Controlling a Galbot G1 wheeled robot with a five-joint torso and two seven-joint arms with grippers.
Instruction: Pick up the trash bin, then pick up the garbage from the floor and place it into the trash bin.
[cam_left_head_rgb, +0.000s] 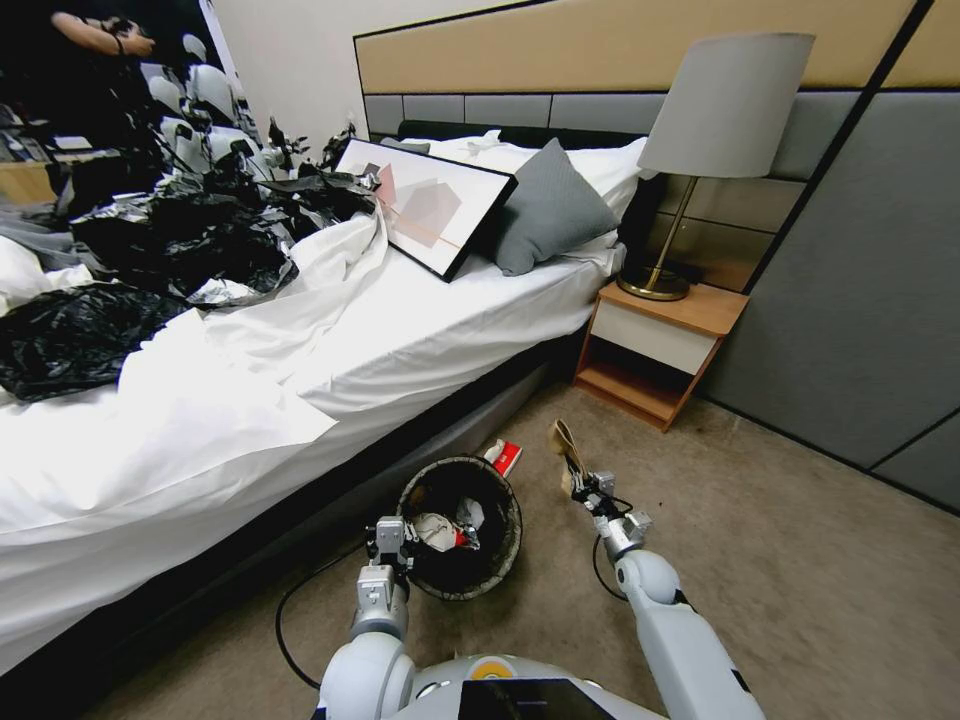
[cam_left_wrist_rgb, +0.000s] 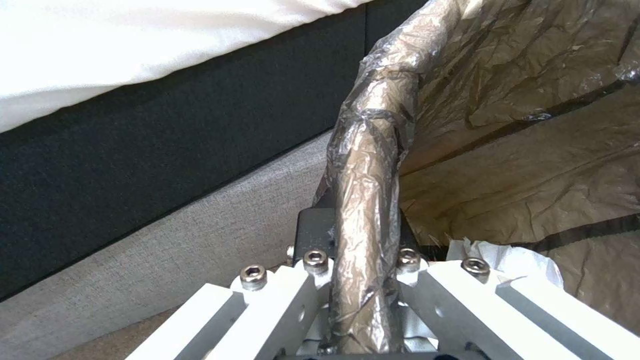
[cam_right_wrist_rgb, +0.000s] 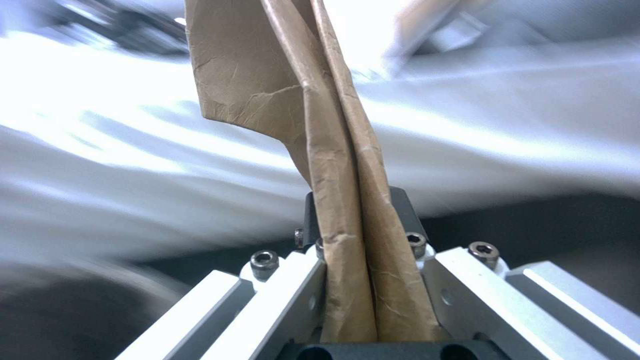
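The trash bin (cam_left_head_rgb: 497, 555), round and lined with a dark bag, hangs beside the bed with crumpled white and red litter (cam_left_head_rgb: 440, 531) inside. My left gripper (cam_left_head_rgb: 392, 545) is shut on its left rim; in the left wrist view the bag-wrapped rim (cam_left_wrist_rgb: 370, 200) runs between the fingers. My right gripper (cam_left_head_rgb: 583, 482) is to the right of the bin, raised, shut on a tan paper bag (cam_left_head_rgb: 565, 442). The right wrist view shows that folded tan bag (cam_right_wrist_rgb: 333, 165) pinched between the fingers. A red-and-white packet (cam_left_head_rgb: 505, 457) lies on the carpet behind the bin.
The bed (cam_left_head_rgb: 300, 350) with white sheets, black bags (cam_left_head_rgb: 180, 240), a framed picture (cam_left_head_rgb: 425, 205) and a grey pillow (cam_left_head_rgb: 545, 210) fills the left. A wooden nightstand (cam_left_head_rgb: 655, 350) with a lamp (cam_left_head_rgb: 720, 120) stands ahead right. Open carpet (cam_left_head_rgb: 820, 560) lies to the right.
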